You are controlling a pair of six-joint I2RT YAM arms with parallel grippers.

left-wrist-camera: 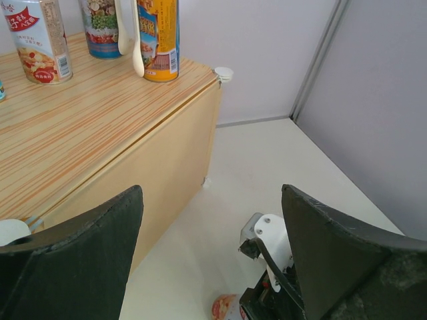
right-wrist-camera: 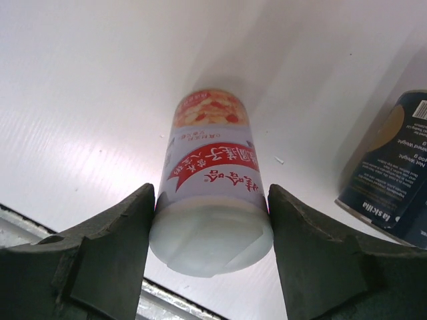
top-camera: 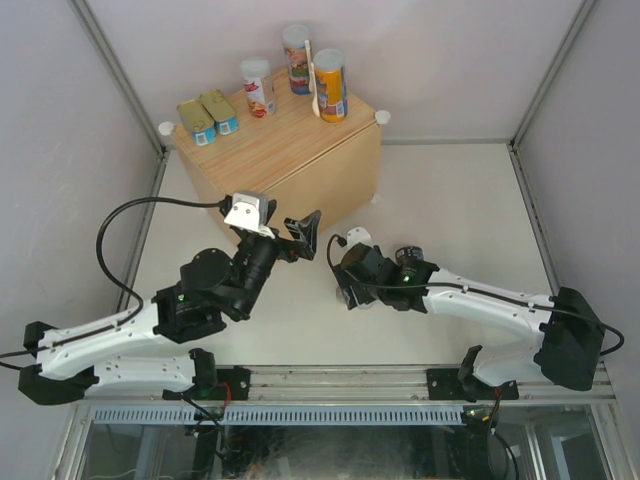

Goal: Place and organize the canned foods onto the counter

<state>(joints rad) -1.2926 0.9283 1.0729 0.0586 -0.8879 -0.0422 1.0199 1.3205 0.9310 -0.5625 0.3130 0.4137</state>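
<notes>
Black pads (right-wrist-camera: 113, 260) of the right pincer (right-wrist-camera: 210, 200) press on both sides of a tall red-and-white labelled cylindrical can (right-wrist-camera: 213, 160), closed on it right at its white capped end. Its long axis runs straight away from that wrist camera, cap nearest and the pictured end of the label farthest. Whether it stands on the white bench (right-wrist-camera: 80, 87), is tipped, or is just clear of it, I cannot tell. It is toward the middle of the bench, nearer the near edge than the light-wood plank-grain box (top-camera: 270, 150), with a shorter dark-blue can (right-wrist-camera: 393, 167) just beside it. I judge the can stiff and fairly weighty if full, its glossy wrap slippery and the cap its weakest part, so a hold lower on the body, across the width, seems safer. The left pincer (left-wrist-camera: 212, 200) hangs open and empty off the box's near corner. On the box top, two flat gold-topped tins (top-camera: 198, 120) lie by the left corner, and three tall labelled cans (top-camera: 297, 60) stand upright toward the far corner.
</notes>
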